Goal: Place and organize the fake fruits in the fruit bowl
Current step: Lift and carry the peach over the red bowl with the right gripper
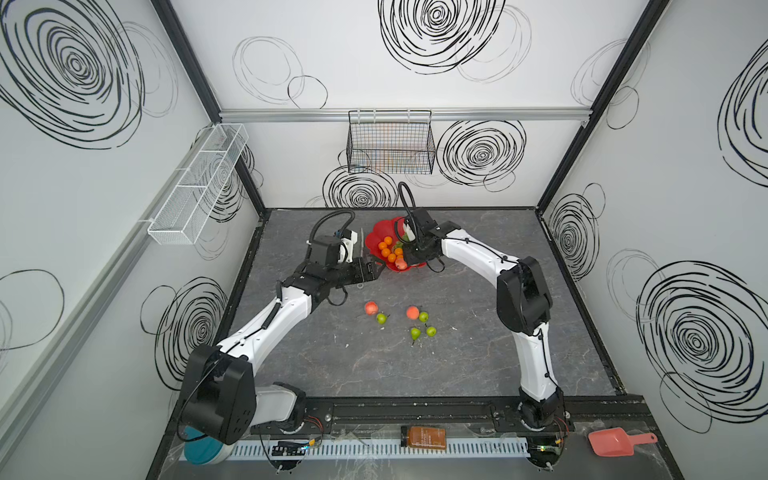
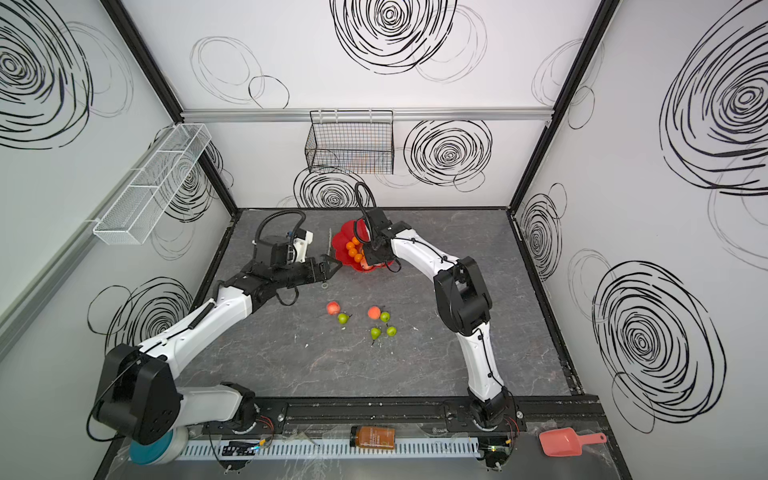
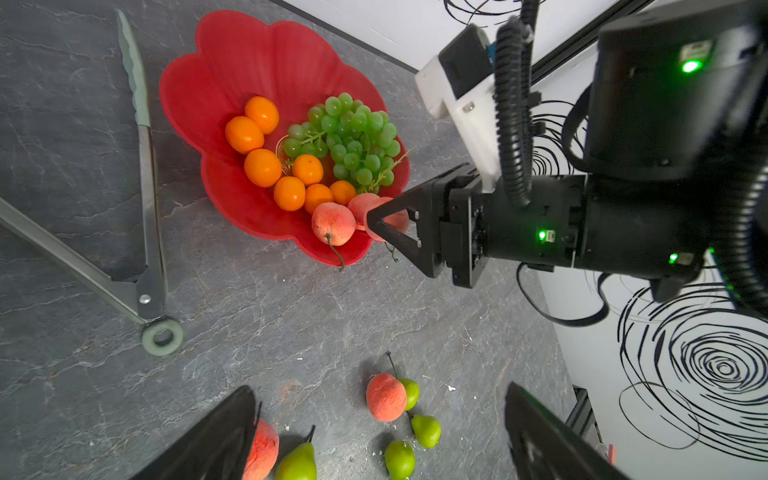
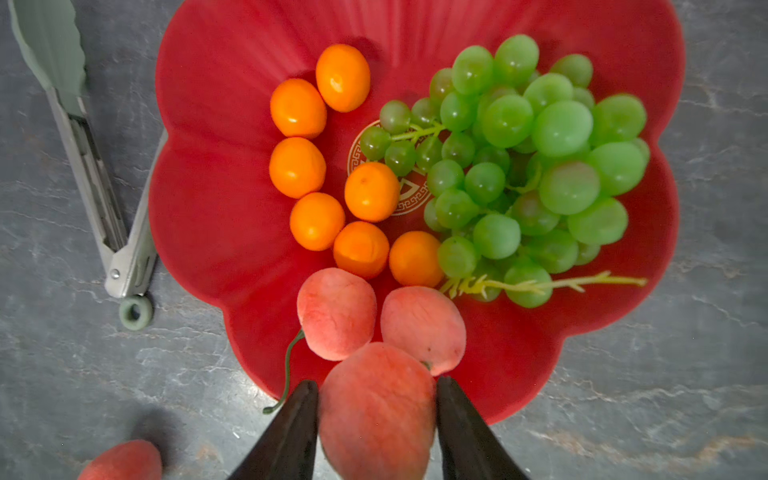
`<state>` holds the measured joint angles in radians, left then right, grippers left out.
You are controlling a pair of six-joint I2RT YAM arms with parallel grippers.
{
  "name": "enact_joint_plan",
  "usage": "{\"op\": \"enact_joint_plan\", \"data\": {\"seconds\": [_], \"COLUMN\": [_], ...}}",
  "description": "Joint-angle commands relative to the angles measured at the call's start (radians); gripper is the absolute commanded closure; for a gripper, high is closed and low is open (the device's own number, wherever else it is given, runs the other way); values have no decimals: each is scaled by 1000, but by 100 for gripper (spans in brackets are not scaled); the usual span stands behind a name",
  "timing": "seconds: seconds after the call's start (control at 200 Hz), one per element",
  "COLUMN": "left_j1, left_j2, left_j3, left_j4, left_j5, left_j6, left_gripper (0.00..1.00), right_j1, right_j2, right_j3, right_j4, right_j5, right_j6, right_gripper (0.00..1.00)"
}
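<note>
The red fruit bowl (image 1: 380, 230) (image 4: 216, 208) stands at the back middle of the table. It holds several tangerines (image 4: 297, 166), the green grapes (image 4: 540, 166) and two peaches (image 4: 336, 318) near its front rim. My right gripper (image 4: 378, 382) (image 1: 409, 261) is shut on a third peach (image 4: 376, 411), just above that rim. My left gripper (image 3: 380, 390) (image 1: 376, 268) hangs open and empty beside the bowl's left edge. Two more peaches (image 1: 371, 308) (image 1: 412, 312) and several green pears (image 1: 415, 333) lie on the table in front of the bowl.
Metal tongs (image 3: 145, 166) with green tips lie just left of the bowl. A black wire basket (image 1: 390, 145) hangs on the back wall and a white mesh rack (image 1: 199, 183) on the left wall. An amber jar (image 1: 424, 437) and a pink scoop (image 1: 615, 442) sit along the front edge.
</note>
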<state>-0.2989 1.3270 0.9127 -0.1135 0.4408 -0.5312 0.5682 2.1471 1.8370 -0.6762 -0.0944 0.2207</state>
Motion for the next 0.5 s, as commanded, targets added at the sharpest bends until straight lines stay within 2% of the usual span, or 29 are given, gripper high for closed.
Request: {"op": "enact_joint_plan", "data": {"seconds": [0.0, 0.495], "left_j1": [10, 13], "left_j2": [0, 9], "left_j3": [3, -1], "left_j4": [51, 57], "left_j5": [17, 24], "left_j6": [10, 10], "left_gripper": [4, 4], "right_j1": [-4, 3], "right_j2": [19, 94], "right_j3": [43, 64], "right_j4": [-53, -45], "right_j5": [42, 19], "right_j6": [-62, -81], "right_gripper": [52, 52]}}
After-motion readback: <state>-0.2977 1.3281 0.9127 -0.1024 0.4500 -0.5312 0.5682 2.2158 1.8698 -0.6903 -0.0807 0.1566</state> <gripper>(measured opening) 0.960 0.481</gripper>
